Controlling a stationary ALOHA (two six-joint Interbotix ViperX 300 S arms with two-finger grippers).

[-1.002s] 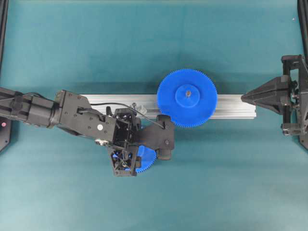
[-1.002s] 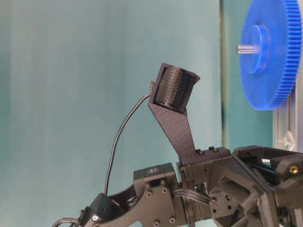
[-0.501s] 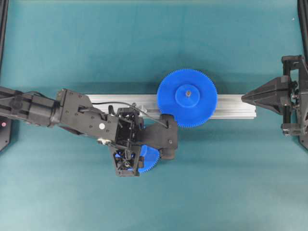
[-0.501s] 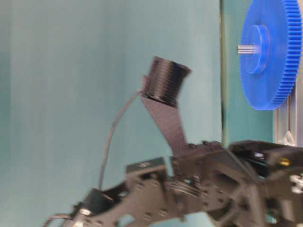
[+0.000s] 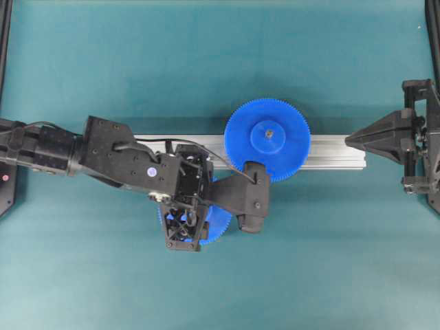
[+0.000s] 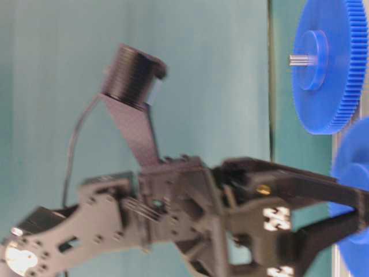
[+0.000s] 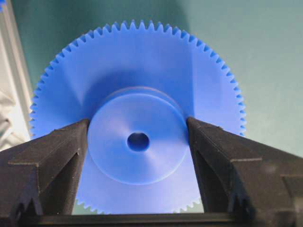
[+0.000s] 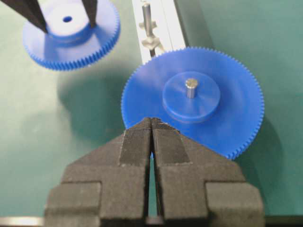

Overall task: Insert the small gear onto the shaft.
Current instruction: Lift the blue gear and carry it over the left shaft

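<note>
left gripper (image 7: 138, 142) is clamped on the small gear (image 7: 137, 137), fingers (image 7: 52, 156) pressing either side of its raised hub, gear lifted off the mat. the shaft (image 8: 147, 16) stands on the rail (image 8: 163, 28) just beside the held gear, w/ the large gear (image 8: 227, 118) beyond. right gripper (image 8: 151, 137) has jaws together, nothing btwn them, tips well clear of the large gear.

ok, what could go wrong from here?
1. The left end effector pinches the small gear only by its smooth round hub, so it could tilt or slip.
2. The shaft is thin and the gear's bore small; slight misalignment may jam it.
3. The shaft stands close to the large gear; teeth may clash on seating.
</note>
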